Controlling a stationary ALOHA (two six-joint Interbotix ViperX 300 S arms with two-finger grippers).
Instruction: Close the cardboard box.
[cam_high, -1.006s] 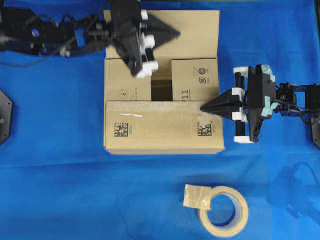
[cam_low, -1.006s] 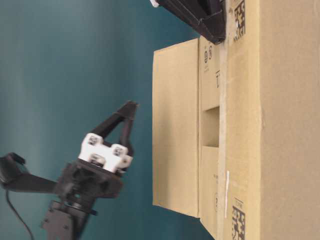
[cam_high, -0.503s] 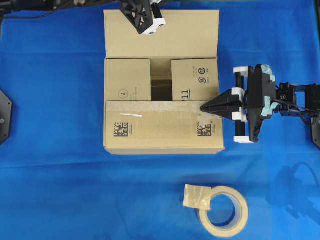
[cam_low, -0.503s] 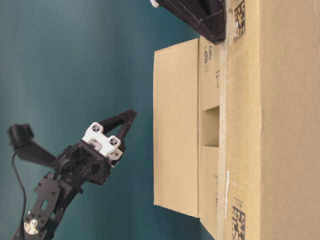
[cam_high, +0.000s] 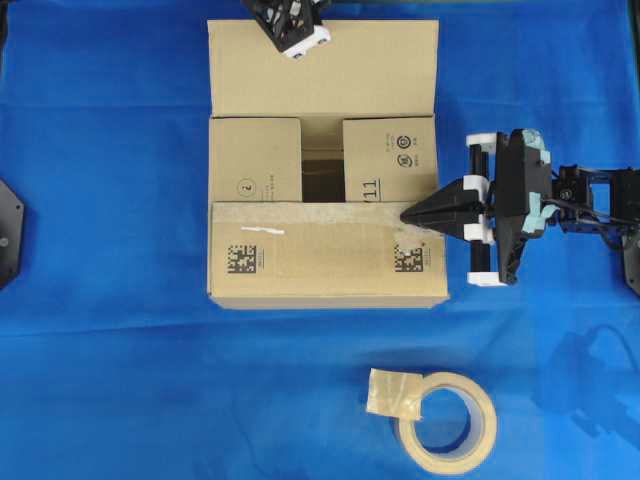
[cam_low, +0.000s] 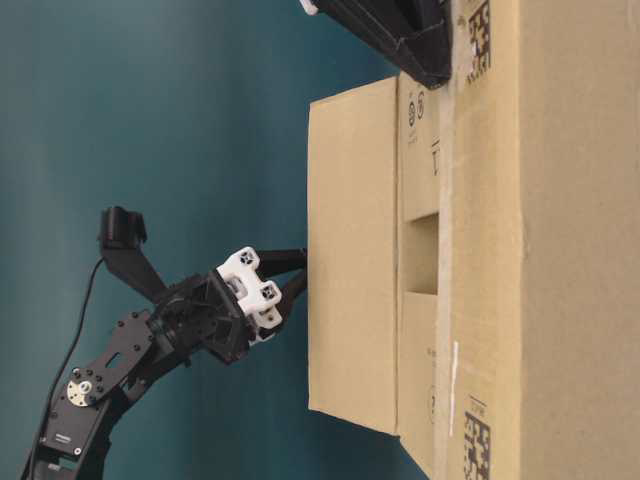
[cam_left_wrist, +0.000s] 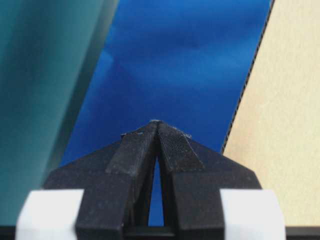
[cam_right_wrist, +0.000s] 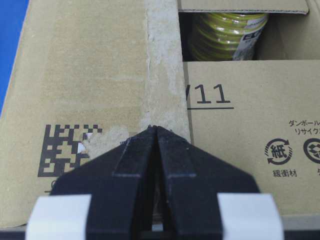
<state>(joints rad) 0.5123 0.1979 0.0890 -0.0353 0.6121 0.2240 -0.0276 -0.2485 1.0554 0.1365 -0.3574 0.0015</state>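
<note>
Cardboard box (cam_high: 323, 165) mid-table on blue cloth (cam_high: 120, 380), partly closed: two short flaps and near long flap down, far flap open; left gripper (cam_low: 297, 275) clenched empty behind it, right gripper (cam_high: 408, 213) slightly open, pinning near flap.

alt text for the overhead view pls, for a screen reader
A cardboard box sits on a blue cloth, three flaps folded in and the far flap still open. The right gripper, slightly open, touches the near flap's edge; the left gripper is at the far flap. A tape roll lies nearby.
</note>
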